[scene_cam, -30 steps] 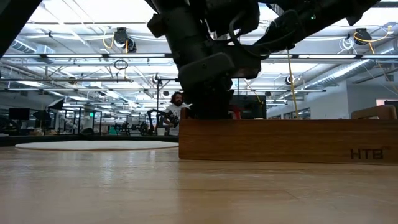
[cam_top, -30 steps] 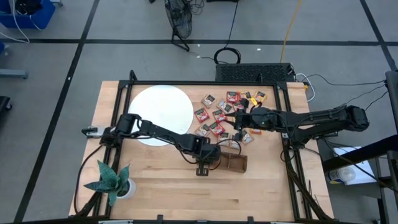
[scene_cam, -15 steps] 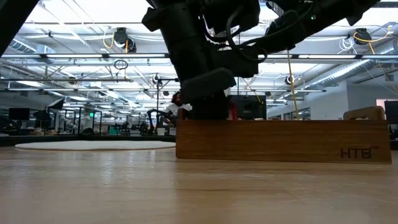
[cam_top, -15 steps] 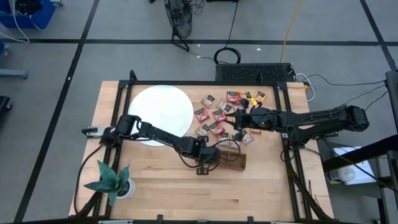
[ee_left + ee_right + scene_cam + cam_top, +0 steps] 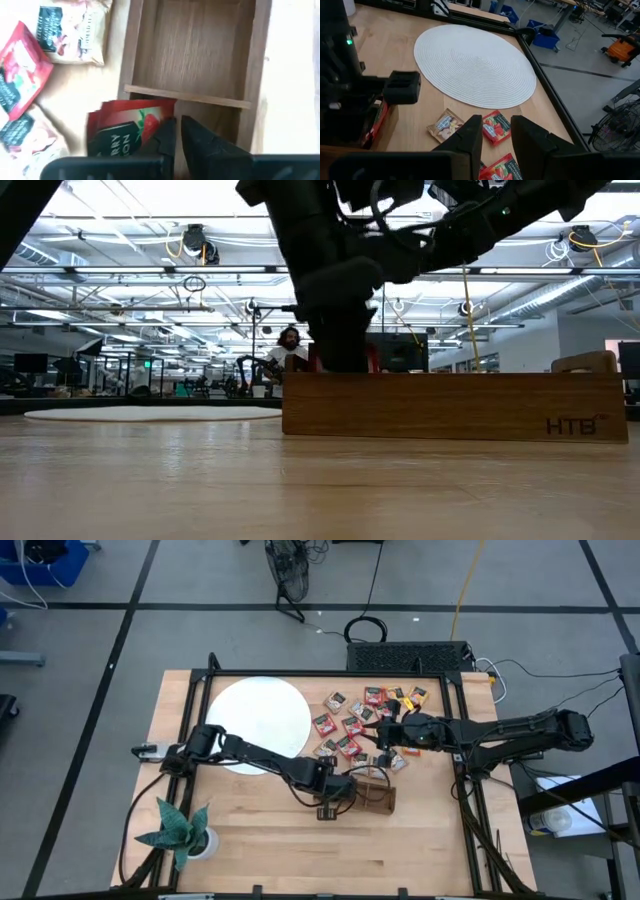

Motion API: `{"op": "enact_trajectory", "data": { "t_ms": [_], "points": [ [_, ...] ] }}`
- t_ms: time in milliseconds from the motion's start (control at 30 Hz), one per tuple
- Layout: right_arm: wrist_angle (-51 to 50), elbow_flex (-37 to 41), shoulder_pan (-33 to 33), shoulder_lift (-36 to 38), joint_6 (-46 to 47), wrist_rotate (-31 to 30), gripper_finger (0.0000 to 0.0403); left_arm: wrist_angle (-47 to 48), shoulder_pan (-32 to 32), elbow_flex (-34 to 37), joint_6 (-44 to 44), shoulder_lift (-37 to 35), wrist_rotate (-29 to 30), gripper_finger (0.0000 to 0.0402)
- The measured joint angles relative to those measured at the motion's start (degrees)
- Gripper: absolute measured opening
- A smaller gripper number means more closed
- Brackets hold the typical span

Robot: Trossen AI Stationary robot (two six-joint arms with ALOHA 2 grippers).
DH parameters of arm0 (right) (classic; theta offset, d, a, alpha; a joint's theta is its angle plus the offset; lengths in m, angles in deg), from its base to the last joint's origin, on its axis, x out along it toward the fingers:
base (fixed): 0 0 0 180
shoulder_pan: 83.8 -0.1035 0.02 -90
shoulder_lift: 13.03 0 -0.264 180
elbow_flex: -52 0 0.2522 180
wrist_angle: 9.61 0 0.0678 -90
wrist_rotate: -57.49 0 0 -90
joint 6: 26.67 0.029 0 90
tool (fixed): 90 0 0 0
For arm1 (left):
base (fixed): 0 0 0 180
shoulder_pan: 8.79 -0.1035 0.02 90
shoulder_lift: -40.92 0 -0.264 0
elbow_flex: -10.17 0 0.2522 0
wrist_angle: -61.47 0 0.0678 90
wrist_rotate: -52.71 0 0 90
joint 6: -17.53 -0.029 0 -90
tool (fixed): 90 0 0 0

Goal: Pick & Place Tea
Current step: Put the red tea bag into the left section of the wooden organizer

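Nearest in the low view we see the wooden tray (image 5: 455,407) on the table (image 5: 200,490), its front wall stamped "HTB" at one end. The left gripper (image 5: 176,131) sits over the tray's end compartment, fingers (image 5: 200,142) with a thin gap, just apart. A red sachet (image 5: 131,131) stands in that compartment against the divider; we read "RRY" and "ON" on its dark label beside a strawberry picture. We cannot tell whether the fingers pinch it. The tray's next compartment (image 5: 192,47) is bare wood.

Just outside the tray wall lie a cream sachet (image 5: 75,31) with blurred dark-label text and another red one (image 5: 20,65). In the high view, the tea pile (image 5: 355,720) spreads between tray and far table edge, the right gripper (image 5: 383,735) hovering over it, fingers (image 5: 470,137) apart, nothing between them. Two red strawberry sachets (image 5: 496,127) and a cream one (image 5: 445,125) lie beyond them.

Left of the pile sits the white disc (image 5: 258,722), reaching near the black frame rail (image 5: 330,673). Open wood runs in front of the tray; a potted plant (image 5: 180,830) holds the near left corner.
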Motion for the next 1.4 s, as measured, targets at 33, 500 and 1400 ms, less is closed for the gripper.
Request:
{"op": "enact_trajectory", "data": {
  "t_ms": [33,500,1400],
  "points": [
    [0.00,0.00,0.00,0.00,-0.02,0.00,0.0089,1.51,0.00,-0.76,0.00,-0.01,-0.03,0.0044],
    [-5.00,0.04,-0.01,1.10,-0.32,-0.26,0.0089,5.80,-0.79,0.12,-5.38,-9.73,1.50,0.0016],
    [1.24,-2.34,3.39,-30.07,-20.69,5.57,0.0207,-56.27,-12.96,55.65,-5.91,-46.92,2.55,0.0175]
  ]
}}
